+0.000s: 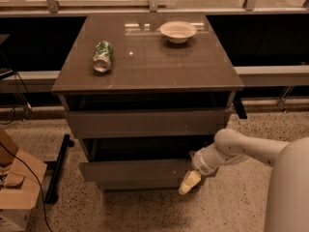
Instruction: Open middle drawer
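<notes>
One view. The wide, flat grey-brown middle drawer (135,173) sits second in the brown cabinet (154,66), below the uppermost front. It is pulled out, with its dark inside showing above the panel. The cream-tipped gripper (189,181) is at the panel's right end, by the lower corner; it is wide open; contact cannot be told. The white arm (241,149) enters from the right, wrist angled down and left. The drawer's long axis runs left-right, front facing the camera.
</notes>
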You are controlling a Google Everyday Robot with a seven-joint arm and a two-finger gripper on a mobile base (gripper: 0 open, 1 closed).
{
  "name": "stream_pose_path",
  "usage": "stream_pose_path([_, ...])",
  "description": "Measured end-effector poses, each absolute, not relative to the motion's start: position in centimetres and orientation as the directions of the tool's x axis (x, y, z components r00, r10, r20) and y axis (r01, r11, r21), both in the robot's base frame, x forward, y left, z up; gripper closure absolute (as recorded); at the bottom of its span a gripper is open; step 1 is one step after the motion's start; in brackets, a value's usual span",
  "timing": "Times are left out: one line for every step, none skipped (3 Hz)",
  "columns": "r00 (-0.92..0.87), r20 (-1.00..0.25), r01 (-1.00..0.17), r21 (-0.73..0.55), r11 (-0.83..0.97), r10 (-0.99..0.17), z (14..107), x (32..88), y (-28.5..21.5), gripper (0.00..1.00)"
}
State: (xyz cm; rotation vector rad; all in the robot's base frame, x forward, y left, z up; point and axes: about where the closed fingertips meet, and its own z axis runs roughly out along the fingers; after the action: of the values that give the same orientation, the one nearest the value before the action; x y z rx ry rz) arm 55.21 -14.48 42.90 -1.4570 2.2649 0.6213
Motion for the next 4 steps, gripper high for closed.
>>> stream_pose_path([-0.395,-0.468,-0.918,0.178,0.354,-0.790,42.17,53.84,-15.77,0.27])
stream_pose_path([-0.395,-0.468,-0.918,0.178,0.354,-0.790,42.35,53.84,-15.77,0.50])
stream_pose_path([-0.395,-0.468,-0.918,0.178,0.354,-0.790,42.41,53.86,-15.77,0.40])
stream_pose_path([-0.395,-0.468,-0.918,0.178,0.354,-0.790,42.41,53.86,-15.77,0.16])
